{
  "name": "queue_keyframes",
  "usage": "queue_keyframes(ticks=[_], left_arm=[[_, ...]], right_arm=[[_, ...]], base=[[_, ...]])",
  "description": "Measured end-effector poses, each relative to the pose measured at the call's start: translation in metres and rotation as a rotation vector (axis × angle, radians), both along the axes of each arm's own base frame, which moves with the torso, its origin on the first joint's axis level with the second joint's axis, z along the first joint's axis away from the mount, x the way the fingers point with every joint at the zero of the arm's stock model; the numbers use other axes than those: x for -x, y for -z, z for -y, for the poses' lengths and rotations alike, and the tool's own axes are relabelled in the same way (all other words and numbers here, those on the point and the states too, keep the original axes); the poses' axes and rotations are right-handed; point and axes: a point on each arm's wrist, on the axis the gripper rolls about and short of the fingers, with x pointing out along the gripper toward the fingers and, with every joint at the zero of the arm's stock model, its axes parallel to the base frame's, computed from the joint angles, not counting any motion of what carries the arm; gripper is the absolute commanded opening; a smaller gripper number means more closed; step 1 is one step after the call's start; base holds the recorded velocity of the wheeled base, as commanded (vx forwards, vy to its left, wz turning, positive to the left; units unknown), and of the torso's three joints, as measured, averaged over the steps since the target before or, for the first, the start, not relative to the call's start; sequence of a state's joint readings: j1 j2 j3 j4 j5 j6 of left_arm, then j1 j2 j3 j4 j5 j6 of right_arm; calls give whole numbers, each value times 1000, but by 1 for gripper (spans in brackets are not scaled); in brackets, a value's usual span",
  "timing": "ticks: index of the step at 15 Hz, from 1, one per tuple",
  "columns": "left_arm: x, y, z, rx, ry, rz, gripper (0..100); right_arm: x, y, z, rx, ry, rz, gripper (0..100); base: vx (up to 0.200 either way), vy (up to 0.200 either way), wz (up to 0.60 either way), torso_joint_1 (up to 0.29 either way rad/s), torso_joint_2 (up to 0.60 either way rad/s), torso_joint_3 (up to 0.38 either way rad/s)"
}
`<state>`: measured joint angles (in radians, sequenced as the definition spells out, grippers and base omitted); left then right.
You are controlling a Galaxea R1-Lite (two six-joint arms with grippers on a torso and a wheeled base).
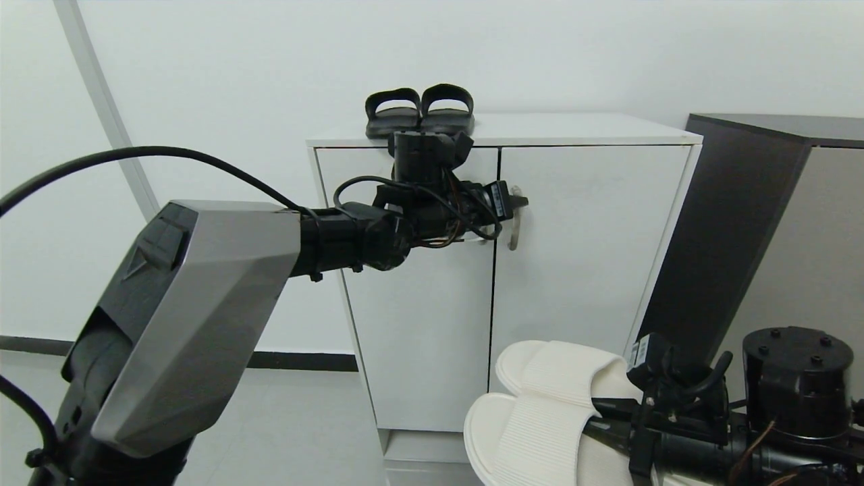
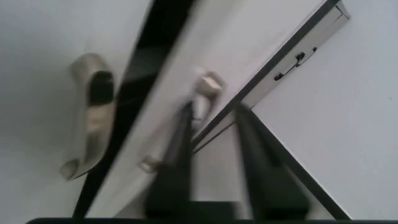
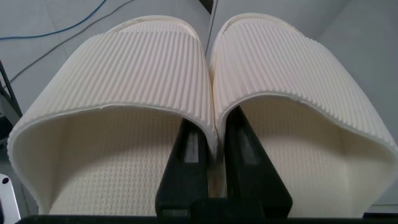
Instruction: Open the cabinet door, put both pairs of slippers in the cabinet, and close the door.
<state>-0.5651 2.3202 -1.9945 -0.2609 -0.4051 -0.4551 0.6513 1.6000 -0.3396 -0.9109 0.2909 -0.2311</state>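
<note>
My right tool (image 3: 214,124) clamps the soft, light white slippers (image 3: 155,81) by their touching inner walls; my left tool (image 2: 213,112), nearly shut, is closing on the rigid door handle (image 2: 208,84).

Your left gripper (image 2: 214,115) is closing its two dark fingers (image 2: 177,168) against a white cabinet door (image 2: 249,37). One finger lies along that door's metal handle (image 2: 208,82). Across the dark seam (image 2: 143,62) sits the other door's handle (image 2: 87,118).
</note>
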Motion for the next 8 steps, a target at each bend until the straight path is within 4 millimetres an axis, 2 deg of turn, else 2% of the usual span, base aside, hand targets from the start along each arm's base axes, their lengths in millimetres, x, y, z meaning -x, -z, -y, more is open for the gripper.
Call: queue_keyframes(ticks=[4,8], left_arm=[[9,0,-1,-10,7,-16,0],[39,1,-5,-14,34,-28,0]], right_arm=[[2,0,0,1,-6,-2,0],[5,1,-1,3,-19,-4,0]], base=[[0,0,0,0,0,0],[0,0,0,0,0,0]])
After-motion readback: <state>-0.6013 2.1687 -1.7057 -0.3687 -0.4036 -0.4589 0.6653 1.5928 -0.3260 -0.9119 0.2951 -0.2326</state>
